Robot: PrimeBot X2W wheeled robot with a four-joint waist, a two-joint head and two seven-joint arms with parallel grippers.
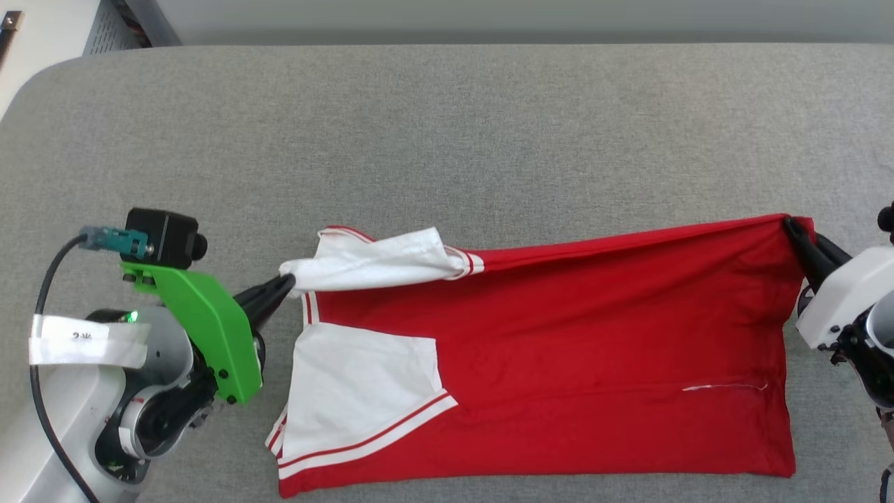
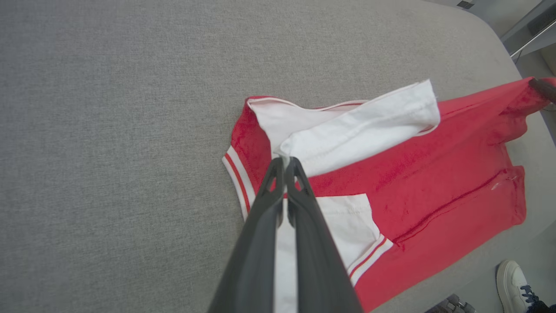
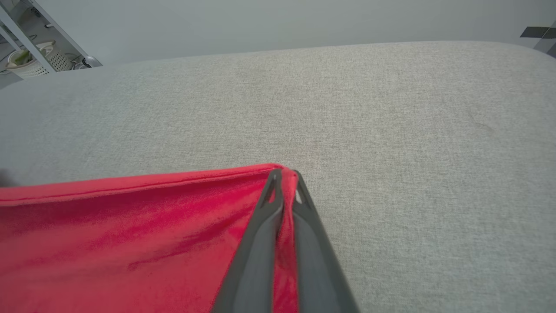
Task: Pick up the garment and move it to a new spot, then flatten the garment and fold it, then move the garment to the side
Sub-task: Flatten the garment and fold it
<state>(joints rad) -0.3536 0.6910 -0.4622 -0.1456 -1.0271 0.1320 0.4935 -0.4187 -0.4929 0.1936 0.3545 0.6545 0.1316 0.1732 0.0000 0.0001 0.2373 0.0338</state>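
Note:
The garment [image 1: 559, 335], a red T-shirt with white striped sleeves, lies sideways on the grey cushion, plain red side up, its far edge pulled taut and lifted. My left gripper [image 1: 288, 283] is shut on the white sleeve fabric at the shirt's left end; the left wrist view has the garment [image 2: 434, 174] bunched at my left gripper [image 2: 285, 160]. My right gripper [image 1: 793, 225] is shut on the red hem corner at the far right; in the right wrist view the garment [image 3: 130, 230] is pinched by my right gripper [image 3: 284, 173]. The second white sleeve [image 1: 356, 391] lies flat.
The grey cushion surface [image 1: 447, 140] stretches wide beyond the shirt, with its front edge just below the garment. A shelf rack [image 3: 26, 52] stands past the cushion's far corner. A person's white shoe [image 2: 514, 282] is on the floor beside the cushion.

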